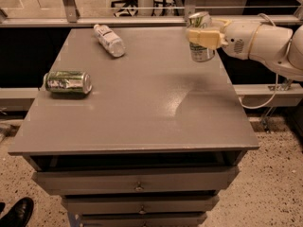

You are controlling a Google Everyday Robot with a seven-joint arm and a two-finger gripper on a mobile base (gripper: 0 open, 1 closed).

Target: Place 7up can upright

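Cream two-finger gripper (202, 36) is hovering at the far-right corner of the flat grey counter (142, 108), fingers (195, 34) pinching the small white-and-green aluminium 7up can (202, 54) upright, well above the surface; I'd be lowering straight down, keeping it vertical, releasing only once seated flat.

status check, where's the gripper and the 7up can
gripper shut on 7up can, back right of table. can upright. green can and bottle lie far left, not in the way.

The 7up can (202, 53) — silver-topped, upright — clasped in the gripper (199, 36) at the table's (142, 108) far-right edge.
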